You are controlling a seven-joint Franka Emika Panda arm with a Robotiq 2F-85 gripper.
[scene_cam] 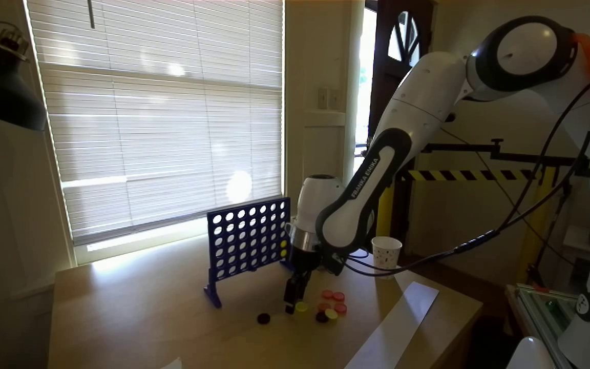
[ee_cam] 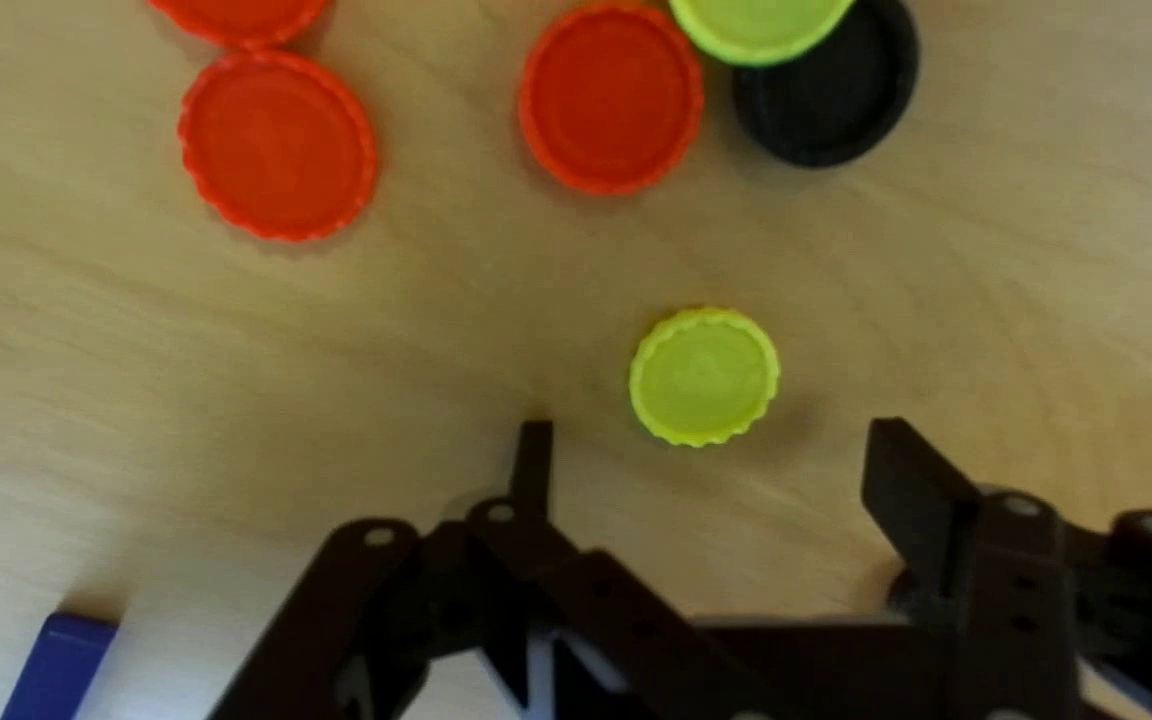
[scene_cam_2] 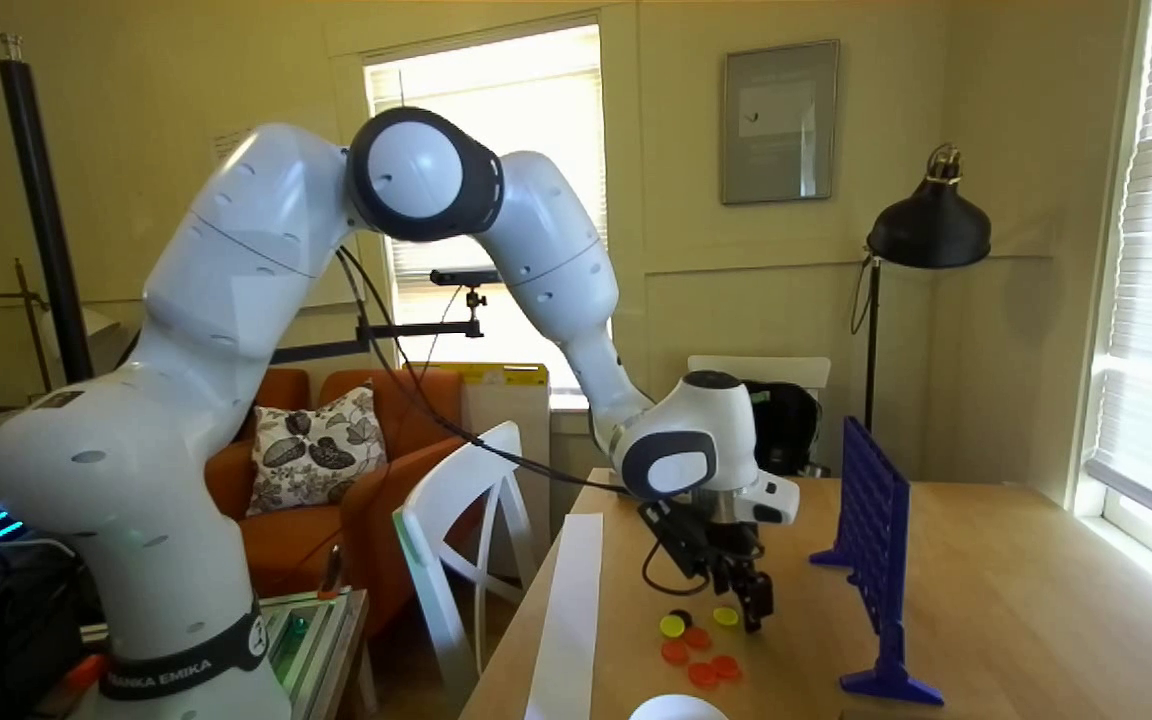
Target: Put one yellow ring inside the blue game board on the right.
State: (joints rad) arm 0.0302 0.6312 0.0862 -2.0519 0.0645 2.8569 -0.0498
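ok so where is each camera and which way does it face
In an exterior view: camera beside the table, facing window blinds; arm, cut off at picture right.
In an exterior view: roughly opposite, facing an armchair; nearly the whole arm.
Wrist view: on the arm's end, facing down at a yellow token; gripper fingers, apart.
Both exterior views share table, blue board, lamp.

Apparently a home, orange armchair (scene_cam_2: 376, 500) (patterned cushion (scene_cam_2: 321, 450)), blinds (scene_cam: 162, 123), lamp (scene_cam_2: 929, 228)

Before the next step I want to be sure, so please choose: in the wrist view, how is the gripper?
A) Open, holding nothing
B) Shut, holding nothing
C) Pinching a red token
A: the gripper has its fingers well apart, and neither touches the nearer yellow token.
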